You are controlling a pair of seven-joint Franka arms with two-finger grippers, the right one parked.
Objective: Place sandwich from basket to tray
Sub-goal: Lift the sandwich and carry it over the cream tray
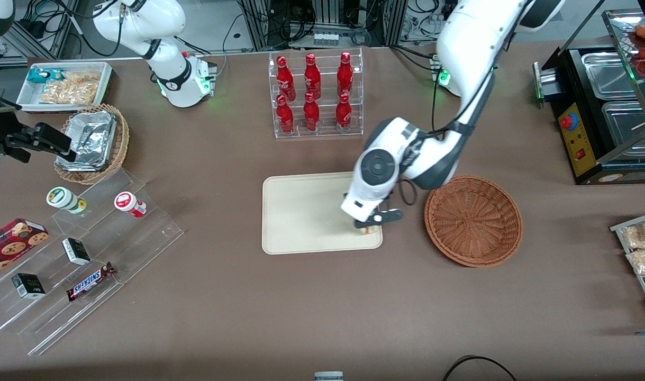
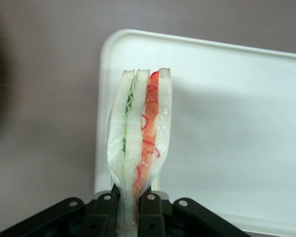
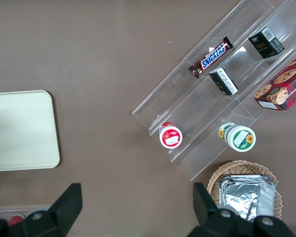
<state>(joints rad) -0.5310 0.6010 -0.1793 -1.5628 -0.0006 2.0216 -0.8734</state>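
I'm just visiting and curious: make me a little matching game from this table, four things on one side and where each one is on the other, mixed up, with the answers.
Things:
1. sandwich
2. basket
3. gripper
4. red bottles

Places or states:
A. holding nothing, beside the tray
B. standing in a clear rack
C. pinched between the jaws
D. low over the tray's corner, the one nearest the basket

Pairs: 1-C, 2-A, 3-D, 4-B

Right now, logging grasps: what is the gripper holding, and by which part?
The gripper, over the tray, is shut on the sandwich, pinching one narrow end of the wedge.
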